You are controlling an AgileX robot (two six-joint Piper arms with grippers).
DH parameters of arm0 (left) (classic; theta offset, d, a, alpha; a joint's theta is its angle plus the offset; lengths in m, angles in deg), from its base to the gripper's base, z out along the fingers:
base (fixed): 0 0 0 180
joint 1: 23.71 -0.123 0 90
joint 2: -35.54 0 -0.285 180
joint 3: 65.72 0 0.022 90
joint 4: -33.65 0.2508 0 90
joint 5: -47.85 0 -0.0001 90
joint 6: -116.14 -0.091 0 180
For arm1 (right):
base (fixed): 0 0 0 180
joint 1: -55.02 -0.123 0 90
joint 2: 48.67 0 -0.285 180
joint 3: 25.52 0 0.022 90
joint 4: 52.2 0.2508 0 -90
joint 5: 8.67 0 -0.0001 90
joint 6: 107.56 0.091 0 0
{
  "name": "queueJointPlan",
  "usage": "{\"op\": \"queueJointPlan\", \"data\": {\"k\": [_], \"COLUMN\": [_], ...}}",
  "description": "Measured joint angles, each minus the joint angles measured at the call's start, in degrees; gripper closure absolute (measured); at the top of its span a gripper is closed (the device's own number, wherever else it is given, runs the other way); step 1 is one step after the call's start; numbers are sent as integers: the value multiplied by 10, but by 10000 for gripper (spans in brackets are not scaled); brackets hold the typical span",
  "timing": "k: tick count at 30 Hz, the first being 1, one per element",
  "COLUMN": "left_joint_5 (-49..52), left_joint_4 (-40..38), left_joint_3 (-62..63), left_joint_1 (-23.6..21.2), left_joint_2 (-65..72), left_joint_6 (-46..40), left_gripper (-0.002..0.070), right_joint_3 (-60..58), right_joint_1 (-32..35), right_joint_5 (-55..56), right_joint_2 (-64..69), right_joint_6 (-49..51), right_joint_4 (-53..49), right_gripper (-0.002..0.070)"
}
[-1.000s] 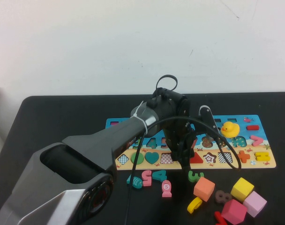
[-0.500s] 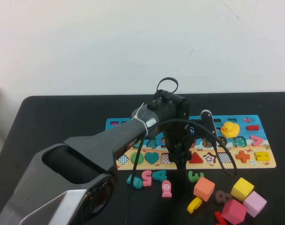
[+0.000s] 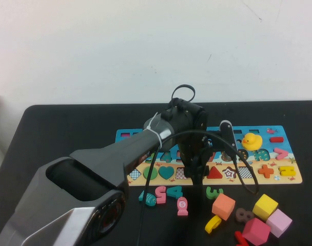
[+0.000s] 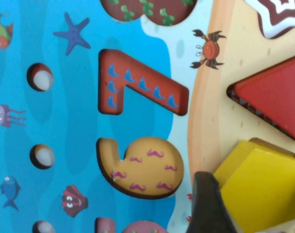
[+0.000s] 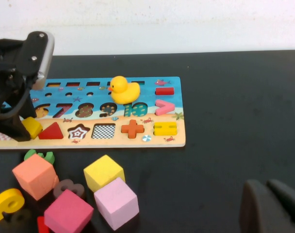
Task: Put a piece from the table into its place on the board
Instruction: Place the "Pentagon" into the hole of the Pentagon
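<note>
The yellow pentagon piece (image 4: 264, 189) lies on the board's tan strip beside the red triangle (image 4: 278, 97), one edge lifted over its recess. My left gripper (image 4: 254, 194) stands low over it. One dark finger (image 4: 208, 206) presses its side and the other shows only at the picture's edge. From the right wrist view, the piece (image 5: 32, 127) sits against the left gripper (image 5: 16, 128) on the board (image 5: 181, 131). In the high view the left gripper (image 3: 196, 171) hides the piece on the board (image 3: 279, 177). My right gripper (image 5: 266, 204) hangs shut over bare black table (image 5: 225, 97), right of the board.
A rubber duck (image 3: 251, 141) stands on the board's far right part. In front of the board lie orange (image 3: 223, 206), yellow (image 3: 265, 206), pink (image 3: 279, 223) and magenta (image 3: 256, 231) cubes, a curved yellow piece (image 3: 213, 224) and loose numbers (image 3: 182, 205).
The left gripper has shifted a little to the left over the tan strip and settled with the piece. In the last half second almost nothing moves.
</note>
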Motion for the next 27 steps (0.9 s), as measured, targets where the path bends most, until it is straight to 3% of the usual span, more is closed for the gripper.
{"op": "queueJointPlan", "data": {"k": [7, 21, 24, 27], "left_joint_5": [0, 30, 40, 43], "left_joint_4": [0, -10, -11, -11], "left_joint_3": [0, 0, 0, 0], "left_joint_1": [0, 0, 0, 0], "left_joint_2": [0, -22, -26, -32], "left_joint_6": [-1, -1, -2, -5], "left_gripper": [279, 285, 333, 446], "right_joint_3": [0, 0, 0, 0], "right_joint_1": [0, 0, 0, 0], "right_joint_5": [0, 0, 0, 0], "right_joint_2": [0, 0, 0, 0], "right_joint_6": [0, 0, 0, 0], "right_joint_4": [0, 0, 0, 0], "right_gripper": [657, 657, 657, 657]}}
